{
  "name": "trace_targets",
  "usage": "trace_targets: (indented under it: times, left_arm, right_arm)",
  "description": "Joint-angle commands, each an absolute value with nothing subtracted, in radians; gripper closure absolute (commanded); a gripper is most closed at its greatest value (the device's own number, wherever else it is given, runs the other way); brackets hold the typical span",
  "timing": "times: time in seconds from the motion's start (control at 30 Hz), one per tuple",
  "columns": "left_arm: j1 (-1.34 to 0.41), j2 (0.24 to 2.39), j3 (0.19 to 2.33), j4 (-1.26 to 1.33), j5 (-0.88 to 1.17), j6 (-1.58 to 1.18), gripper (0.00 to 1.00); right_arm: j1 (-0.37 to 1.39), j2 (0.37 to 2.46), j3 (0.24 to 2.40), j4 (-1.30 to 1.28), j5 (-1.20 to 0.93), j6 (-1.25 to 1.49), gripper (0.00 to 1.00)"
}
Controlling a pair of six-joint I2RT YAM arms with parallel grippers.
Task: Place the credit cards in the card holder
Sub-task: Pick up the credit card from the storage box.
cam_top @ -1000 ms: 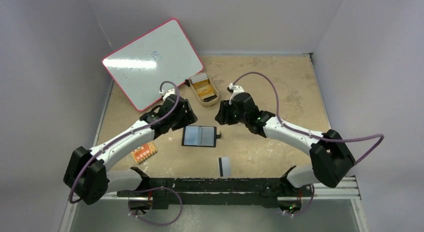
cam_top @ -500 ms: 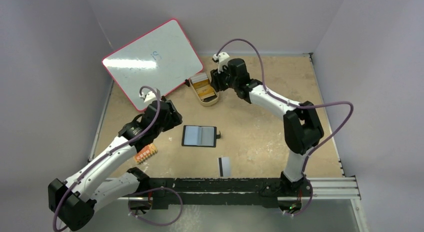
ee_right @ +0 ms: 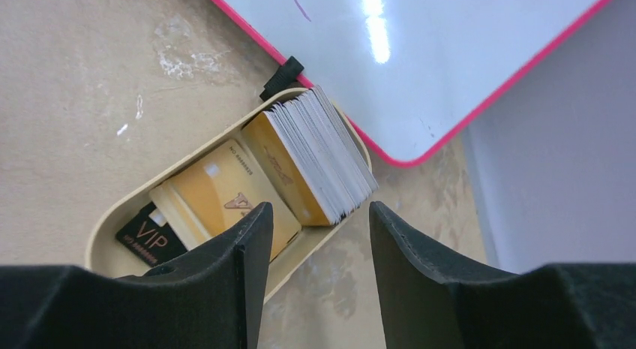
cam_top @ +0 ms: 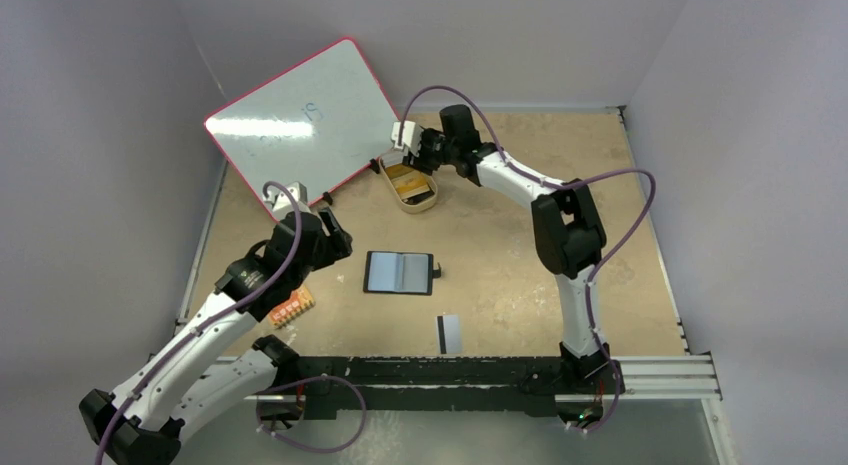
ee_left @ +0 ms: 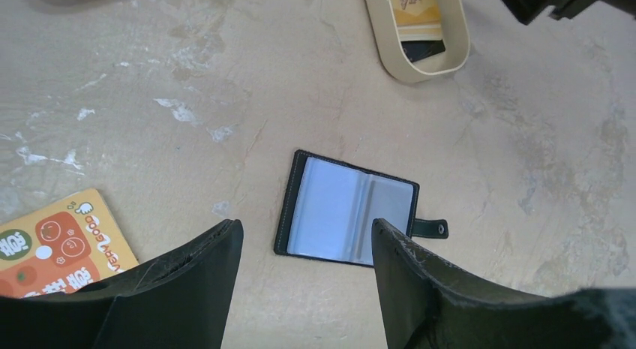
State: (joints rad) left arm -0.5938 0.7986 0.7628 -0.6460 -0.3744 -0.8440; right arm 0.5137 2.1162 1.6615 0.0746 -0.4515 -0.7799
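- The card holder (cam_top: 399, 272) lies open and flat on the worktop (cam_top: 520, 285), pockets up, with its snap tab pointing toward the right arm's side.
- Most credit cards sit in the tan oval tray (ee_right: 105, 229), beyond the holder on the far side. A stack of pale cards (ee_right: 322, 154) stands on edge at the whiteboard (ee_right: 420, 56) end. A gold card (ee_right: 217, 191) leans beside it, then a black VIP card (ee_right: 146, 236).
- My right claw (ee_right: 315, 214) hangs directly over that tray, fingers apart and holding nothing. The gold card is just below the gap, its long axis across the tray's width.
- I can't tell whether the gold face is one card or several.
- My left claw (ee_left: 306, 233) hovers above the holder's left side, fingers apart and empty.
- One card with a black stripe (cam_top: 449, 333) lies loose on the near side of the holder, toward the arm bases.
- I judge the right arm is the one for the tray pick; the left is nearer the holder.
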Motion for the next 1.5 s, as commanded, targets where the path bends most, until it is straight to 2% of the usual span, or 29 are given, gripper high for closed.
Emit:
trace_targets:
  times: [0.0, 0.47, 0.8, 1.2, 1.47]
  left_arm:
    - [-0.589, 0.75, 0.837, -0.665, -0.421, -0.779, 0.37]
    - [-0.589, 0.677, 0.82, -0.66, -0.447, -0.775, 0.37]
    - [-0.589, 0.677, 0.818, -0.657, -0.446, -0.774, 0.37]
    - [-0.589, 0.677, 0.812, -0.647, -0.436, -0.775, 0.36]
    - [-0.589, 0.682, 0.809, -0.643, -0.431, -0.773, 0.37]
  right_arm:
    - [0.516, 2.165, 1.779, 0.021, -0.519, -0.972, 0.47]
    - [0.526, 2.29, 1.855, 0.024, -0.458, -1.204, 0.45]
    - [0.552, 2.321, 1.823, 0.148, -0.347, -1.264, 0.45]
    - [0.554, 2.268, 1.765, 0.296, -0.315, -1.235, 0.62]
    - [0.554, 2.241, 1.755, 0.296, -0.33, -1.235, 0.66]
